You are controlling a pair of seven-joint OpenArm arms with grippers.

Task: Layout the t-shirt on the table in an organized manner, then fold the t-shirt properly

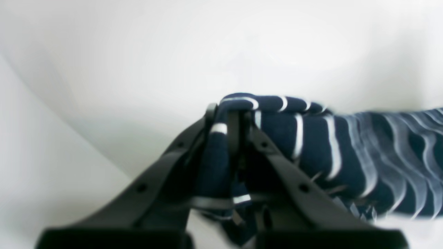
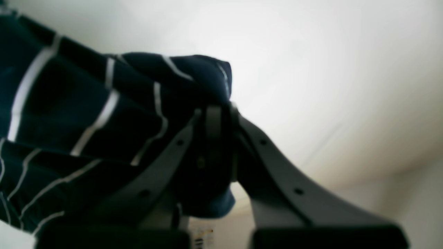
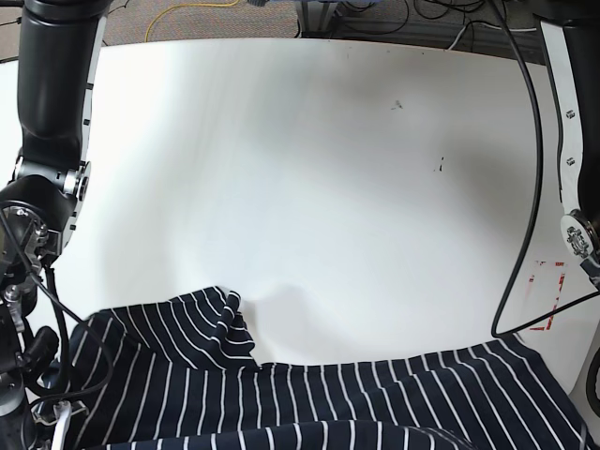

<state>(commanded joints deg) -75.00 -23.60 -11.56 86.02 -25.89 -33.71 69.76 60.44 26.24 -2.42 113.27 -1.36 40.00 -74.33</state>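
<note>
The job in hand looks to be the layout, with the proper folding yet to come: the striped navy t-shirt (image 3: 309,398) lies across the near side of the white tabletop (image 3: 328,187), running in the base view from about eight o'clock round through six to four o'clock, where its corner comes near the red-and-white tape rectangle (image 3: 547,295). A bunched flap, perhaps a sleeve, stands out from the rest at roughly seven o'clock, and the nearest cloth rises in a loose swell along the bottom of that view. The left gripper (image 1: 232,116) is closed down on a gathered edge, the fabric draping over its fingers and trailing off toward three and four o'clock in its wrist view. The right gripper (image 2: 221,110) likewise has its fingers drawn together on a doubled edge, with the body of the shirt spreading toward nine o'clock. Both wrist views are soft and dark at the fingers, so how deep either pinch goes I can't fairly say. Next, I'd judge, the two arms should draw gently apart to take up the slack, then lower the held edge evenly toward six o'clock and let go once it lies flat. The flap at seven o'clock will want opening and smoothing before any fold is made; left bunched, it could throw the fold out of line.
</note>
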